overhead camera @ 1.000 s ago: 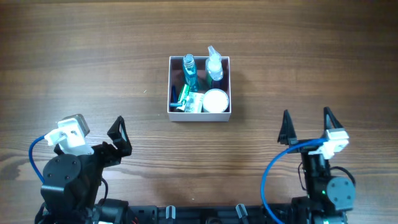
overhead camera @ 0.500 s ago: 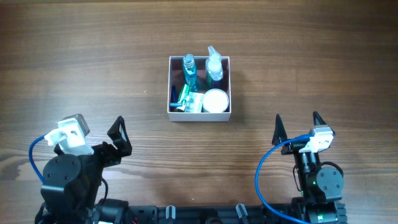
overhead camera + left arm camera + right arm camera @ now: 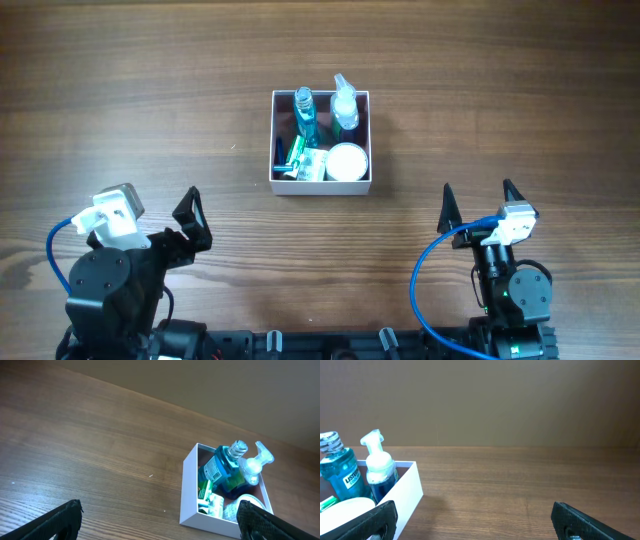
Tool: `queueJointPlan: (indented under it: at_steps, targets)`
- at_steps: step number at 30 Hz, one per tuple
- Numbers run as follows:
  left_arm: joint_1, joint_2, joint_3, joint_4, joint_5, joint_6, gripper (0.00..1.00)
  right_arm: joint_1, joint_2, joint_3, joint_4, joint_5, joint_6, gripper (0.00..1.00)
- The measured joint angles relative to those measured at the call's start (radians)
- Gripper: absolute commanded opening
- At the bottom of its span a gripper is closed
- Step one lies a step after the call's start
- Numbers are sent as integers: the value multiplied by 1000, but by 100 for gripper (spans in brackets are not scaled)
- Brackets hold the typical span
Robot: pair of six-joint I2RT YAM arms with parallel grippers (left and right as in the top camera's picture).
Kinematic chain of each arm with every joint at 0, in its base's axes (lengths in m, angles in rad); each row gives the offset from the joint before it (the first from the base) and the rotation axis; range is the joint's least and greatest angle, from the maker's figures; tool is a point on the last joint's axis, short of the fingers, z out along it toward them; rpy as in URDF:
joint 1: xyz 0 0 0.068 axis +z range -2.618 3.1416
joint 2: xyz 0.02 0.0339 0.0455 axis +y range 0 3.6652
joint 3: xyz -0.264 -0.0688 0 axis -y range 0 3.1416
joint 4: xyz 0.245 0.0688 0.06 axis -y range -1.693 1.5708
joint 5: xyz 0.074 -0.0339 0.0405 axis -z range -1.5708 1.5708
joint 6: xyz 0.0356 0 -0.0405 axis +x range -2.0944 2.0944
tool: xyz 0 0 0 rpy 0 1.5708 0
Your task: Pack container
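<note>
We see two arms, mostly black. The left arm [image 3: 108, 288] has a big round joint housing, a white boxy mount [image 3: 112, 214] and a looping blue cable [image 3: 54, 246]. The slimmer right arm [image 3: 512, 292] has a smaller white block [image 3: 517, 218], its own blue lead [image 3: 424, 276] and a small green light [image 3: 517, 297]. The left gripper [image 3: 159, 510] and right gripper [image 3: 475, 510] have pointed black fingers [image 3: 374, 519] with a grainy surface.

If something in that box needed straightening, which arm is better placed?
Probably left: the left gripper faces the container, whole in its wrist view; the right gripper sees only a corner.
</note>
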Motion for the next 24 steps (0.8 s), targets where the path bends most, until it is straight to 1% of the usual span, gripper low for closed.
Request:
queueJointPlan:
  at_steps: [10, 13, 14, 17, 19, 21, 24]
  targets:
    - [0, 0, 0, -2, 0, 0, 100, 0, 0, 0, 0, 0, 0, 100]
    - [3, -2, 0, -34, 0, 0, 100, 0, 0, 0, 0, 0, 0, 100]
    - [6, -11, -2, -76, 0, 0, 100, 0, 0, 0, 0, 0, 0, 100]
    - [7, -65, -17, -130, 0, 0, 100, 0, 0, 0, 0, 0, 0, 100]
    - [7, -126, -46, -140, 0, 0, 100, 0, 0, 0, 0, 0, 0, 100]
    - [7, -185, -92, -114, 0, 0, 100, 0, 0, 0, 0, 0, 0, 100]
    - [7, -264, -205, -14, 0, 0, 100, 0, 0, 0, 0, 0, 0, 100]
